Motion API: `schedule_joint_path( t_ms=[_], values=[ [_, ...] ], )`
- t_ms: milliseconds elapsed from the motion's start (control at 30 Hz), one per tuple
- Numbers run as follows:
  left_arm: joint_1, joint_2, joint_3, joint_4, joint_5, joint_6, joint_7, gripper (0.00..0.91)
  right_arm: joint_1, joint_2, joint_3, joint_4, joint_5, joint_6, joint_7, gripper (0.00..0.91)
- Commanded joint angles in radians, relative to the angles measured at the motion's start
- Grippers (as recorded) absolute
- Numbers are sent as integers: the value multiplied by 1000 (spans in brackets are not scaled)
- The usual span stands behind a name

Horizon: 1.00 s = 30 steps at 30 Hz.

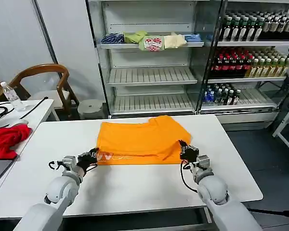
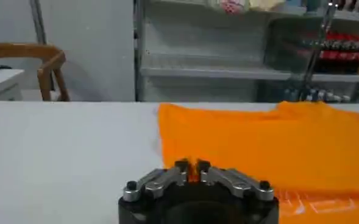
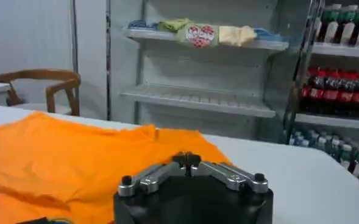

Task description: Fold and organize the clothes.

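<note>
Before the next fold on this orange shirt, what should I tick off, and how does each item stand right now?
1. Left pincer at the near left corner of the orange T-shirt: ok.
2. Left pincer shut on the fabric: ok, tips together at the hem in the left wrist view.
3. Right pincer at the near right corner: ok.
4. Right pincer holding fabric: tips together, ok.
5. Shirt lies fully on the white table: no, the near corners are lifted.
6. Both layers caught in each grip: cannot tell.

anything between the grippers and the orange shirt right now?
Nothing visible. The left gripper and right gripper are both shut on the orange T-shirt's near edge at its two corners, lifted off the white table.
</note>
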Motion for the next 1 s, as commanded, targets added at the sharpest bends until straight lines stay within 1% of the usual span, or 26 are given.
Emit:
schedule_joint_path(
  t_ms=[33, 133, 167, 233, 300, 333, 433, 467, 500, 533, 567, 600, 633, 733, 800, 967, 1000],
  values=[
    [3, 15, -15, 4, 0, -17, -6, 907, 35, 2, 4, -75, -33, 25, 9, 907],
    [65, 31, -36, -66, -1, -48, -9, 907, -32, -24, 43, -5, -23, 0, 19, 907],
    [92, 33, -45, -99, -5, -48, -15, 907, -72, -39, 61, 36, -15, -12, 26, 907],
    [127, 34, -44, -132, -7, -24, -35, 907, -137, -54, 81, 95, 31, -51, 37, 907],
    [149, 37, -36, -166, -1, 41, -59, 907, -196, -69, 94, 142, 44, -90, 48, 907],
    [163, 37, -28, -183, 4, 93, -77, 907, -229, -77, 104, 166, 44, -114, 48, 907],
    [176, 33, -10, -191, 33, 185, -103, 907, -272, -82, 116, 189, 45, -157, 53, 907],
    [176, 31, -7, -187, 34, 188, -106, 907, -284, -83, 120, 193, 46, -173, 52, 464],
    [174, 29, -3, -178, 42, 184, -108, 907, -294, -82, 123, 195, 44, -189, 53, 81],
    [169, 25, 3, -162, 47, 168, -119, 907, -303, -79, 126, 195, 51, -200, 51, 0],
    [164, 24, 6, -154, 46, 167, -126, 907, -305, -77, 127, 194, 54, -199, 48, 0],
    [158, 22, 8, -141, 45, 168, -134, 91, -310, -75, 127, 192, 59, -192, 43, 0],
    [150, 20, 12, -127, 44, 171, -158, 10, -312, -70, 128, 189, 67, -187, 32, 0],
    [140, 18, 12, -116, 14, 157, -174, 0, -305, -58, 127, 172, 75, -163, 31, 0],
    [141, 18, 13, -118, 10, 136, -168, 0, -296, -55, 126, 155, 78, -161, 31, 0],
    [135, 11, 25, -110, 12, 125, -162, 10, -261, -48, 113, 114, 82, -146, 23, 0],
    [133, 10, 25, -107, 12, 124, -161, 0, -256, -46, 111, 113, 82, -145, 22, 0]
  ],
)
